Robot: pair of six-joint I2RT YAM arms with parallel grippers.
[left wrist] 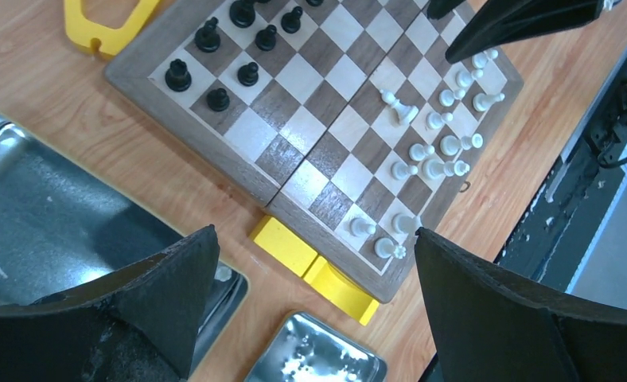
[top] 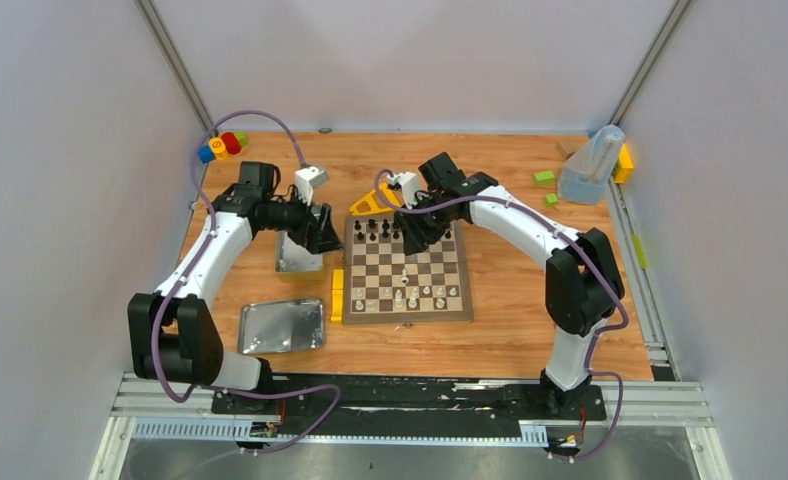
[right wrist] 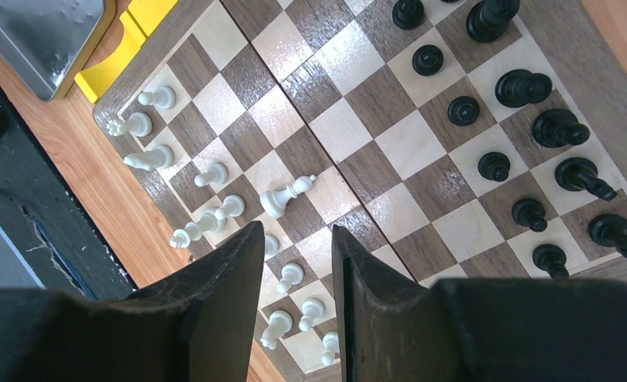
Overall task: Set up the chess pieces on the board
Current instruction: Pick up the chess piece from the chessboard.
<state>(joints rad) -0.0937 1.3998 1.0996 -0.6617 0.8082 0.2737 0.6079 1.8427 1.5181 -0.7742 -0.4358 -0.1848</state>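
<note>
Wood table (top: pixel 510 330), board (top: pixel 420 262). Left pincer (left wrist: pixel 314 233) wide, empty; right pincer (right wrist: pixel 297 231) narrowly parted, empty. Wrist views reveal toppled white piece (right wrist: pixel 282 197).

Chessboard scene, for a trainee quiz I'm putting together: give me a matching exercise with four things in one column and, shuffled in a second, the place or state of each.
Column one
1. black pieces
2. white pieces
3. long yellow block
4. left pincer

Column two
A. wide open, holding nothing
B. on the near rows of the board
C. on the table beside the board's left edge, toward its near end
D. on the board's far rows

Pairs: 1-D, 2-B, 3-C, 4-A
</note>
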